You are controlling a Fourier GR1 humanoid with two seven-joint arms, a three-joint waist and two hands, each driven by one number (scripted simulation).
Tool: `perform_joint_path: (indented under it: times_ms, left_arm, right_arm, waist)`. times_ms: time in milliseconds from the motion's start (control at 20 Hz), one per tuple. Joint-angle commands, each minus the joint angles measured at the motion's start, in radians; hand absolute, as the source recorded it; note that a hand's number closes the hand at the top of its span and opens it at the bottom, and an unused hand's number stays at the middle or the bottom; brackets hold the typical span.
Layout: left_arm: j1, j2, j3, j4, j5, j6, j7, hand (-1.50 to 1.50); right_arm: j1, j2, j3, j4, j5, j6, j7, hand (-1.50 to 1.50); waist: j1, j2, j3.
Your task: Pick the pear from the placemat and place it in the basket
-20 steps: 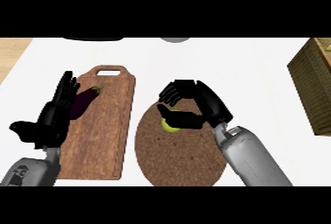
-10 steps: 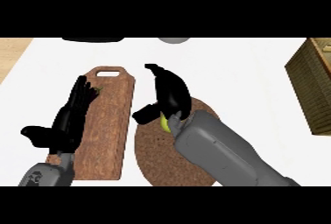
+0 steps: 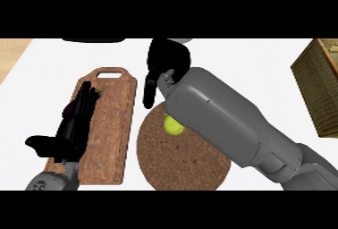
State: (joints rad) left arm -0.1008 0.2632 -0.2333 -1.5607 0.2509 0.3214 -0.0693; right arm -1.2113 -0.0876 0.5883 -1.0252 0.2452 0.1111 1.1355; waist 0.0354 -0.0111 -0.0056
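The yellow-green pear [image 3: 173, 126] lies on the round cork placemat [image 3: 181, 165], near its far edge, half hidden under my right forearm. My right hand [image 3: 166, 60] hangs beyond the placemat over the white counter, fingers relaxed and pointing down, holding nothing. The woven basket [image 3: 321, 85] stands at the right edge, well apart from the pear. At the left, my left hand [image 3: 74, 123] rests with straight fingers along the board's left side.
A wooden cutting board [image 3: 112, 134] with a handle lies left of the placemat. A dark purple vegetable [image 3: 69, 108] peeks out beside my left hand. A dark object [image 3: 92, 40] and a pale one [image 3: 183, 41] sit at the far edge.
My right hand has left the pear, lifted and swung away past the placemat's far edge, with the forearm now over the mat. The pear stays on the placemat. My left hand shifted right, over the purple vegetable.
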Motion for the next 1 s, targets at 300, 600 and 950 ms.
perform_joint_path:
  times_ms: [300, 600, 950]
  left_arm:
    - [0.038, -0.01, -0.018, -0.031, -0.019, 0.005, -0.006, 0.0]
    - [0.023, -0.009, -0.007, -0.044, -0.017, 0.002, 0.009, 0.0]
    - [0.026, -0.022, -0.002, -0.037, -0.033, 0.02, 0.02, 0.0]
  right_arm:
    - [-0.263, 0.085, -0.122, 0.259, -0.271, 0.248, 0.235, -1.5]
    - [-0.333, 0.087, -0.073, 0.436, -0.269, 0.3, 0.189, -1.5]
    - [-0.246, 0.087, 0.044, 0.412, -0.306, 0.258, 0.187, -1.5]
  waist:
    - [0.009, 0.011, 0.003]
    - [0.011, 0.016, 0.002]
    - [-0.015, 0.008, 0.004]
